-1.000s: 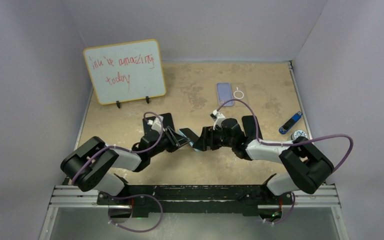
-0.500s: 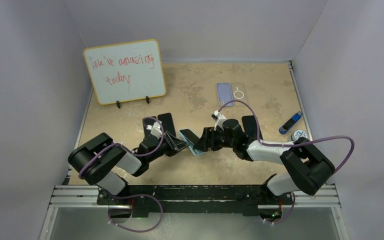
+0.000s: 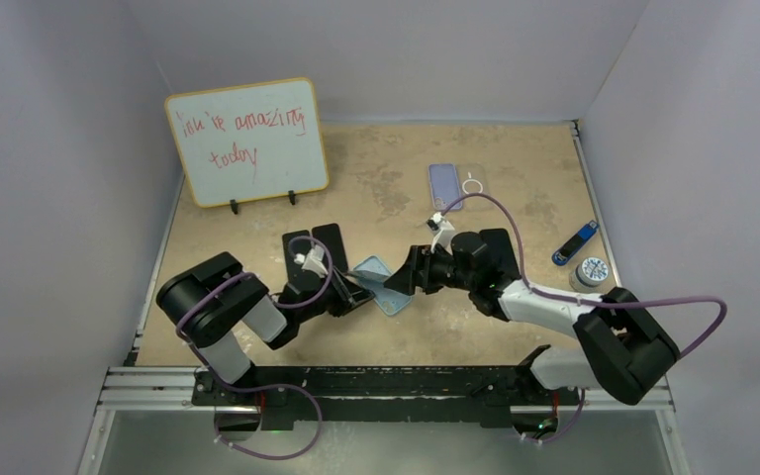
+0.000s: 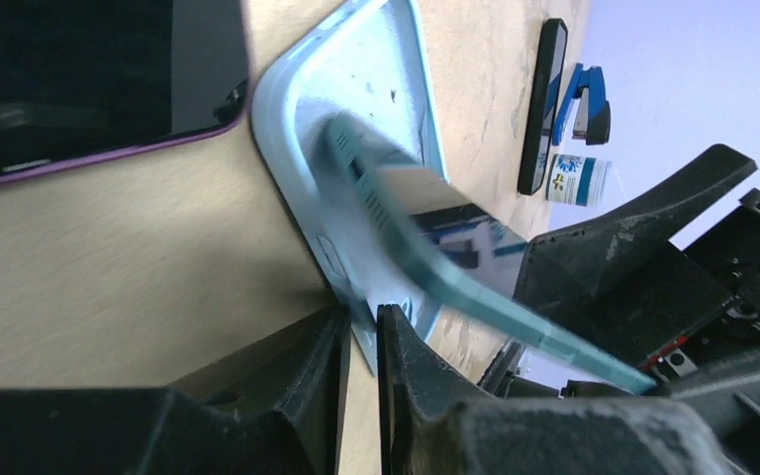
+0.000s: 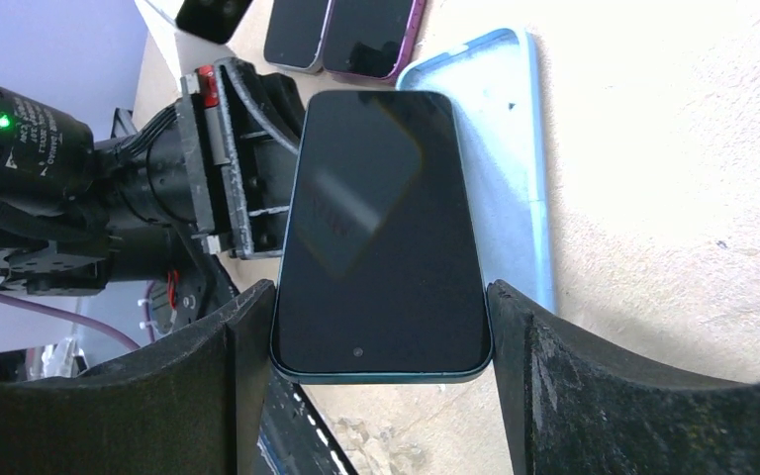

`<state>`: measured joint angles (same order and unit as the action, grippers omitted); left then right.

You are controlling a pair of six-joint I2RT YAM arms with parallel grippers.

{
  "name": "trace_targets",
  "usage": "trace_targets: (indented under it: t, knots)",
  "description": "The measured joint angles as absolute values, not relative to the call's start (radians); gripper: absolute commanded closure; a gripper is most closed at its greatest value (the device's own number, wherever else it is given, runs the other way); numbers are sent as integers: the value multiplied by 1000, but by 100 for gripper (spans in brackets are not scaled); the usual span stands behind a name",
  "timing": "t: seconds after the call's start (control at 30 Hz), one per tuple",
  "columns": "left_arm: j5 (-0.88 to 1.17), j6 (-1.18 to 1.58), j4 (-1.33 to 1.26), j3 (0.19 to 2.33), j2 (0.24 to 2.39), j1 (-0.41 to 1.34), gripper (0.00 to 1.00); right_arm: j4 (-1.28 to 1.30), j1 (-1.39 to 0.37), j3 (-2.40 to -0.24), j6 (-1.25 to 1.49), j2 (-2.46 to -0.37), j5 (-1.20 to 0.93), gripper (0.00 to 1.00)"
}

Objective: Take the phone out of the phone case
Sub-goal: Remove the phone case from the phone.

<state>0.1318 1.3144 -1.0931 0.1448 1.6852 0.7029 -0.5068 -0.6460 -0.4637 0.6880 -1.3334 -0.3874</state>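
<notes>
The light-blue phone case [image 3: 386, 287] lies open side up on the table. My left gripper [image 3: 358, 290] is shut on the case's near edge, as the left wrist view [image 4: 361, 332] shows, with the case [image 4: 356, 148] running away from the jaws. My right gripper [image 3: 406, 282] is shut across the width of the dark-screened, teal-edged phone [image 5: 381, 228], its fingertips [image 5: 247, 336] on both long sides. The phone [image 4: 455, 257] is tilted up out of the case, its far end low over the case's inside. The case [image 5: 510, 148] shows beside and under the phone.
Two dark phones [image 3: 315, 245] lie just behind the left gripper, one purple-edged [image 4: 89, 79]. Another dark phone [image 3: 495, 247] lies by the right arm. A lilac phone [image 3: 443, 182] and clear case [image 3: 473, 184] lie further back. A whiteboard [image 3: 247, 141] stands back left. A blue stapler-like item [image 3: 574, 242] and a round tin [image 3: 591, 269] lie at right.
The phone has come up out of the case, which now lies flatter and more in sight. The right gripper has risen a little with the phone. The left arm has folded nearer.
</notes>
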Motion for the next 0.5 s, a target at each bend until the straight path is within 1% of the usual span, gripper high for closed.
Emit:
trace_targets:
  t: [0.13, 0.23, 0.37, 0.5]
  knots:
    - [134, 1276, -1014, 227, 1694, 733, 78, -456, -643, -456, 657, -1273, -369, 100]
    - [134, 1259, -980, 261, 1697, 746, 73, -419, -640, -449, 628, -1236, -337, 100]
    - [135, 1253, -969, 264, 1683, 748, 63, -390, -640, -438, 593, -1215, -304, 100]
    - [129, 1254, -937, 244, 1632, 748, 59, -385, -641, -429, 563, -1209, -279, 100]
